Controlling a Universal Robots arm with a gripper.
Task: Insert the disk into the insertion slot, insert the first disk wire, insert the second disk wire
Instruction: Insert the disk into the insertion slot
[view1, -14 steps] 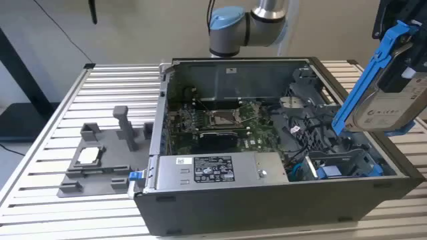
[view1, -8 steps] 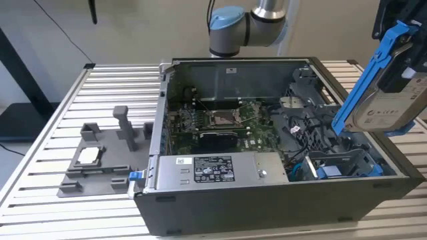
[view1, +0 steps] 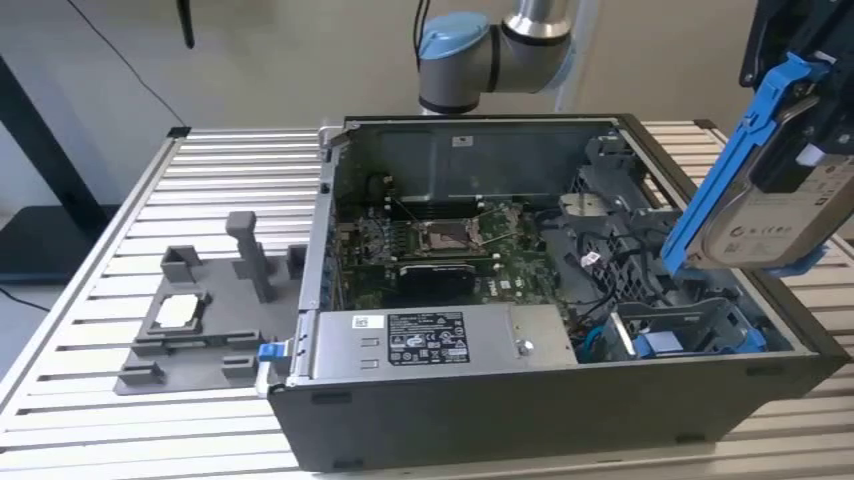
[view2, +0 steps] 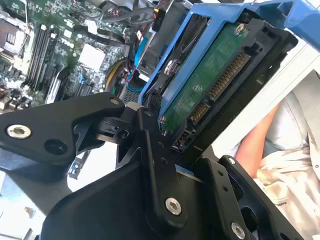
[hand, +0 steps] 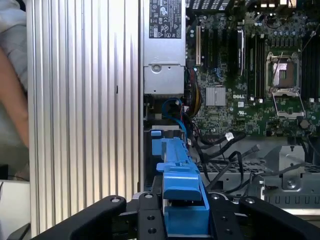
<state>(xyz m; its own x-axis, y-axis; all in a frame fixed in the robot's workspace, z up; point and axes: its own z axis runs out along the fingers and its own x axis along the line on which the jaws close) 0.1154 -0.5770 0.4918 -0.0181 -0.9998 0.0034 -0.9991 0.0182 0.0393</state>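
In the exterior view the disk (view1: 781, 215), a silver-grey drive in a blue carrier frame, hangs tilted in the air above the right end of the open computer case. My gripper (view1: 801, 120) is shut on its upper part. The insertion slot (view1: 681, 335), a grey metal bay with blue pieces, lies below it at the case's front right corner. In the second wrist view the disk's green circuit board (view2: 210, 85) faces the camera, with the gripper (view2: 170, 135) clamped on its edge. In the first wrist view the blue carrier (hand: 180, 190) sits between the fingers, above the slot (hand: 162, 140).
Loose black cables (hand: 227, 137) lie beside the slot. The case also holds a grey box with a sticker (view1: 427, 340) and the motherboard (view1: 441, 240). A grey fixture tray (view1: 200, 330) stands on the slatted table (view1: 227, 180). A person's arm (view2: 260, 140) is close by.
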